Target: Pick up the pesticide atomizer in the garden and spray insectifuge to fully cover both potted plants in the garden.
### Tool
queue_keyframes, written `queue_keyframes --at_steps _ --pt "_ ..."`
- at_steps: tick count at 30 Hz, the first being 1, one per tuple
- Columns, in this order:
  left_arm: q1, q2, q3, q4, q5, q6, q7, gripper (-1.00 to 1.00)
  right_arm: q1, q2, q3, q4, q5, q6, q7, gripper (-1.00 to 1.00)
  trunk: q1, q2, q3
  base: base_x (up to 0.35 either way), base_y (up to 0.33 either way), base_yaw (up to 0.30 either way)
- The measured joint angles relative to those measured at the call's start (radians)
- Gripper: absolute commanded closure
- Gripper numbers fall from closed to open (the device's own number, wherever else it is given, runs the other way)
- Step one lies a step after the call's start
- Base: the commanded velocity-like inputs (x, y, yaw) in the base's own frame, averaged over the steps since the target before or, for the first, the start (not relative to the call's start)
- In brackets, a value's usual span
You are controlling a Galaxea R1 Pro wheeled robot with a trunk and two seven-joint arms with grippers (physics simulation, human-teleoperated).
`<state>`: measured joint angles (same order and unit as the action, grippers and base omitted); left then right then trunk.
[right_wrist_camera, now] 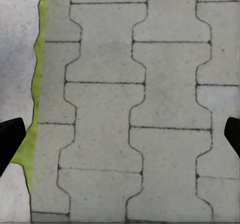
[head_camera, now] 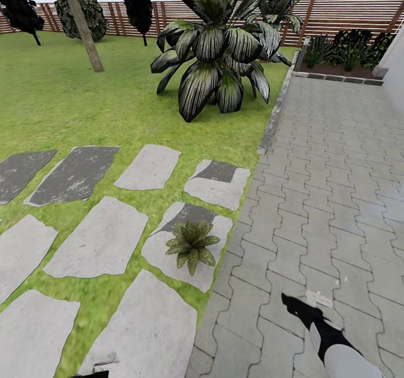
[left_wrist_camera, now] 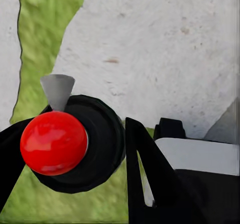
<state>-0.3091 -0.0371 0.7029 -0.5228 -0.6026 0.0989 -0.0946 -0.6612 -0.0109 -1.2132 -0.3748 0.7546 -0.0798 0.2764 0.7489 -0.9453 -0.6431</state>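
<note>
Your head camera looks down over the garden: a green lawn [head_camera: 67, 103] crossed by irregular grey stepping stones [head_camera: 101, 243], with grey paving [head_camera: 336, 187] running along its right side. One potted plant [head_camera: 192, 243], a low rosette of pointed olive-green leaves, sits on a stepping stone just beside the edge of the paving. Further back on the grass stands a large striped-leaf plant [head_camera: 219, 46], and behind it a brown slatted fence [head_camera: 348, 16] closes off the lawn, with dark bushes [head_camera: 81, 10] and a leaning tree trunk [head_camera: 81, 24] at the far left.

Your right arm [head_camera: 336, 344] reaches in over the paving at the lower right of the head view, with its dark pincer [head_camera: 297, 305] forward; from there you cannot judge its fingers. The right wrist camera settles it: the two black fingertips [right_wrist_camera: 10, 139] sit at opposite edges of that picture, wide apart, with bare paving blocks between them and a strip of grass to one side.

The left wrist camera shows what the head view does not. The spray bottle [left_wrist_camera: 75, 144] is seen end on, a round red part in front of a dark rounded body with a pale grey nozzle tip projecting from it. The black fingers of your left pincer [left_wrist_camera: 80, 174] lie on either side of it, clamped on the bottle. Beneath are grass and a pale stepping stone.
</note>
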Motion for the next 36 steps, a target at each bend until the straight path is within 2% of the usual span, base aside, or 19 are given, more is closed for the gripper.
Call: queue_keyframes --at_steps 9,16,36 --pt "0.000 0.002 0.000 0.102 0.000 -0.001 -0.001 1.00 0.012 0.002 0.000 0.030 0.000 0.000 0.000 -1.00 0.000 0.000 0.000 0.000 0.000 0.000" --pt "0.000 0.002 0.000 0.129 0.000 -0.001 -0.001 1.00 0.012 0.003 0.001 0.194 0.000 -0.001 0.001 -1.00 0.000 0.000 0.000 0.000 0.000 0.000" --pt "0.000 0.002 0.000 0.129 0.000 -0.001 -0.001 1.00 0.011 0.003 0.001 0.208 -0.001 -0.002 0.001 -1.00 0.000 0.000 0.000 0.000 0.000 0.000"
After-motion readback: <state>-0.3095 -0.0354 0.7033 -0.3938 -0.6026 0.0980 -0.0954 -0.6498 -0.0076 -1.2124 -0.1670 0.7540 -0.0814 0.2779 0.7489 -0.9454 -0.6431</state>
